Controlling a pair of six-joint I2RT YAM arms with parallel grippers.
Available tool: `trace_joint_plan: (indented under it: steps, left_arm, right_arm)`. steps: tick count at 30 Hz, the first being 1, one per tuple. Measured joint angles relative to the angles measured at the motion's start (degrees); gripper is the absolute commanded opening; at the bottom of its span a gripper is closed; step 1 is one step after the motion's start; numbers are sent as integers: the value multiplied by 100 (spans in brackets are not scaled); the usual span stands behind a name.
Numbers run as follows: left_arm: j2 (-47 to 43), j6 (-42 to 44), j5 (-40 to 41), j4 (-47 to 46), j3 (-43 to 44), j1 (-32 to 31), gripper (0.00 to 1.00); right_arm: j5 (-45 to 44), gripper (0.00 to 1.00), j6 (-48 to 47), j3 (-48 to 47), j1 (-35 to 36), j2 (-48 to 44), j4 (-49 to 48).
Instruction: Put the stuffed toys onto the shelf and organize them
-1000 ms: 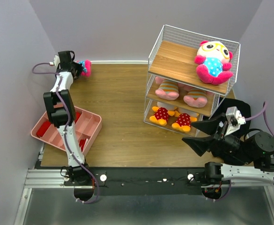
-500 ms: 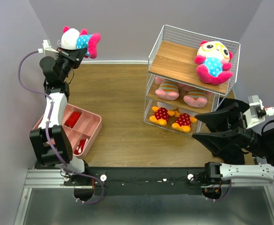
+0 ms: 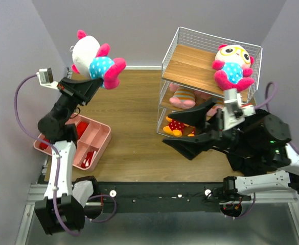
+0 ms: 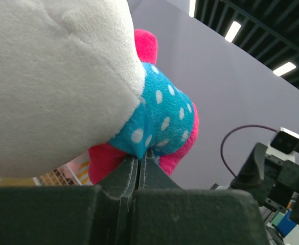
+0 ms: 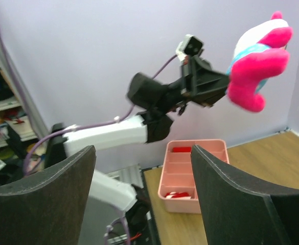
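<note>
My left gripper (image 3: 90,81) is shut on a white-faced toy (image 3: 95,61) with pink limbs and a blue dotted belly, held high above the table's left back. In the left wrist view the closed fingers (image 4: 123,176) pinch its blue belly (image 4: 162,120). The shelf (image 3: 190,66) stands at the right back. A second white-faced toy (image 3: 233,65) sits on its top board, two pink striped pigs (image 3: 182,97) on the middle one, two yellow toys in red dotted outfits (image 3: 176,124) on the lowest. My right gripper (image 3: 190,130) is open and empty, in front of the shelf.
A pink divided tray (image 3: 95,135) with red pieces lies at the table's left front; it also shows in the right wrist view (image 5: 187,176). The right arm's body (image 3: 256,143) partly covers the shelf's lower tiers. Purple walls close the back and sides.
My left arm has lifted the white-faced toy higher and to the right. My right arm has swung left and up, in front of the shelf, jaws still open.
</note>
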State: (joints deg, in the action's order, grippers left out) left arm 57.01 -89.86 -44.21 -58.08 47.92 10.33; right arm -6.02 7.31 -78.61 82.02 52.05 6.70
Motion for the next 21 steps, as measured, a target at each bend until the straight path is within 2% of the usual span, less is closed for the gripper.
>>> trace_joint_plan:
  steps: [8,14,21]
  left_arm:
    - [-1572,-868,-52,-468,-765,-33,0]
    - [-2417,-1158,-55,-396,-828,-33,0]
    - [-2868,-1108,-68,164,-588,-33,0]
  right_arm:
    - [-35,73,-809,-107,0,1091,-1016]
    - [-50,72,-1047,-236,0,1541,-1508]
    - [-35,72,-1325,-374,0,1781,-1908]
